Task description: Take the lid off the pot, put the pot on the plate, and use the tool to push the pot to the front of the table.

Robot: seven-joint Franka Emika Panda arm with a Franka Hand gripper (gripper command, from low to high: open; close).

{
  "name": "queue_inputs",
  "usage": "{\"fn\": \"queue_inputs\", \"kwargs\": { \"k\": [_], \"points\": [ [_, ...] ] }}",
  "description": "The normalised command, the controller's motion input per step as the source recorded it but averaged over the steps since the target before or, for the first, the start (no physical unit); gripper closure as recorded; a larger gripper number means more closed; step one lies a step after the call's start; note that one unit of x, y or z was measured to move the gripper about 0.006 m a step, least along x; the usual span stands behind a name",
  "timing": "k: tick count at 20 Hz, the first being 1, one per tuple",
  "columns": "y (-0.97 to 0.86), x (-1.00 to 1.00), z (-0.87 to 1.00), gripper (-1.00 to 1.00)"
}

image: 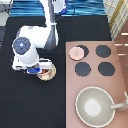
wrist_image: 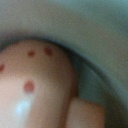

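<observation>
Exterior view shows the gripper (image: 39, 70) low over the small pale-pink pot (image: 46, 73) on the cream-yellow plate (image: 51, 75); whether it grips the pot I cannot tell. The pale-pink lid (image: 77, 52) rests on a burner, already removed.

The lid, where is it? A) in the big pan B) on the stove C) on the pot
B: the lid lies on the stove by a burner, while the gripper is down at the pot on the plate.
</observation>
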Motion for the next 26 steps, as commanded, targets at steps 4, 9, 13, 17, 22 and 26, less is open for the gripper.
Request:
{"fn": "queue_inputs", "kwargs": {
  "k": [4,9,13,17,22,26],
  "points": [
    [0.03,-0.33,-0.24,1.00],
    [0.00,-0.30,-0.08,1.00],
    [-0.03,-0.10,0.12,-1.00],
    [-0.01,-0.14,0.46,-1.00],
    [-0.01,-0.41,0.81,-1.00],
    [-0.24,-0.51,0.74,-1.00]
  ]
}}
